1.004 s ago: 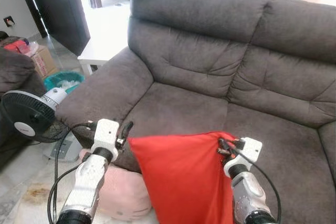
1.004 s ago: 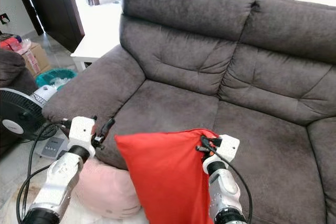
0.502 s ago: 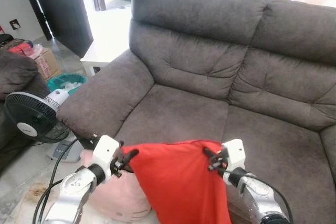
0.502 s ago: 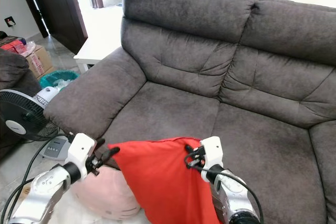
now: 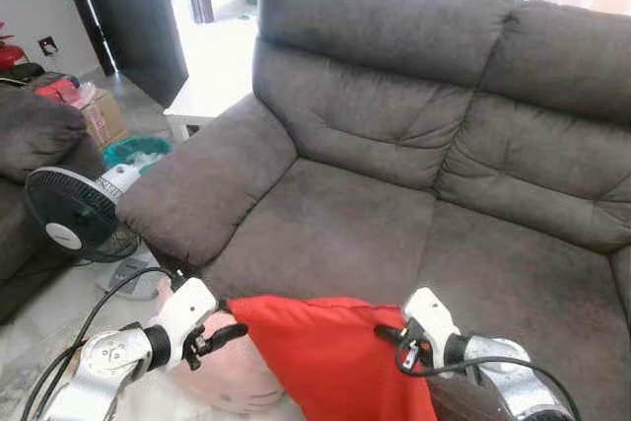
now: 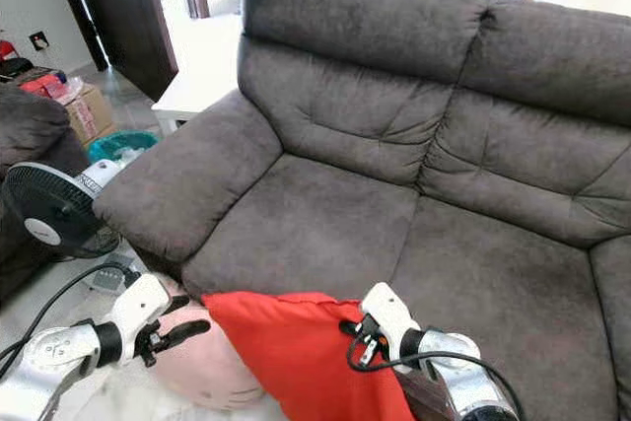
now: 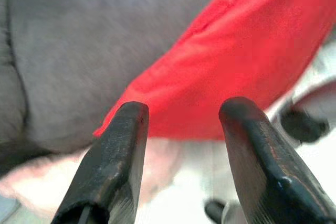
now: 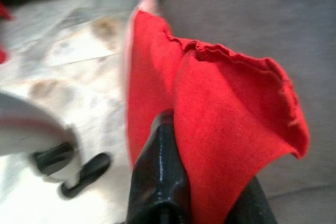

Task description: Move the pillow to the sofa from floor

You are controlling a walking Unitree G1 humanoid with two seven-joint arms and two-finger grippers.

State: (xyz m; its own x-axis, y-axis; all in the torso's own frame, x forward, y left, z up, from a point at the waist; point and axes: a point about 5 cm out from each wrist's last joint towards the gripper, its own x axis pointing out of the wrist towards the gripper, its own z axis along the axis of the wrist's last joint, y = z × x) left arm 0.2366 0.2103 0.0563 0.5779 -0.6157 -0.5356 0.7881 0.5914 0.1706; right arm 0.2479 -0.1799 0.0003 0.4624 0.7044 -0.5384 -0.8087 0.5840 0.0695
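Note:
The red pillow [image 5: 325,357] hangs low in front of the grey sofa's [image 5: 335,224] seat edge, held up between my two arms. My right gripper [image 5: 389,334] is shut on its top right corner; in the right wrist view the red cloth [image 8: 226,114] wraps over the black finger [image 8: 160,182]. My left gripper [image 5: 222,335] is at the pillow's top left corner. In the left wrist view its fingers [image 7: 115,166] stand open, with the red corner [image 7: 236,61] just beyond the tips and not pinched.
A pink round pillow [image 5: 222,382] lies on the floor under my left arm. To the left are a black fan [image 5: 69,214], a teal basket [image 5: 138,150], a cardboard box [image 5: 99,115] and a white table [image 5: 212,91]. The sofa's armrest [image 5: 202,184] rises left of the seat.
Both arms have come down and the pillow now hangs lower, at the seat's front edge. The left gripper's fingers are still off the pillow's corner. The camera has shifted a little.

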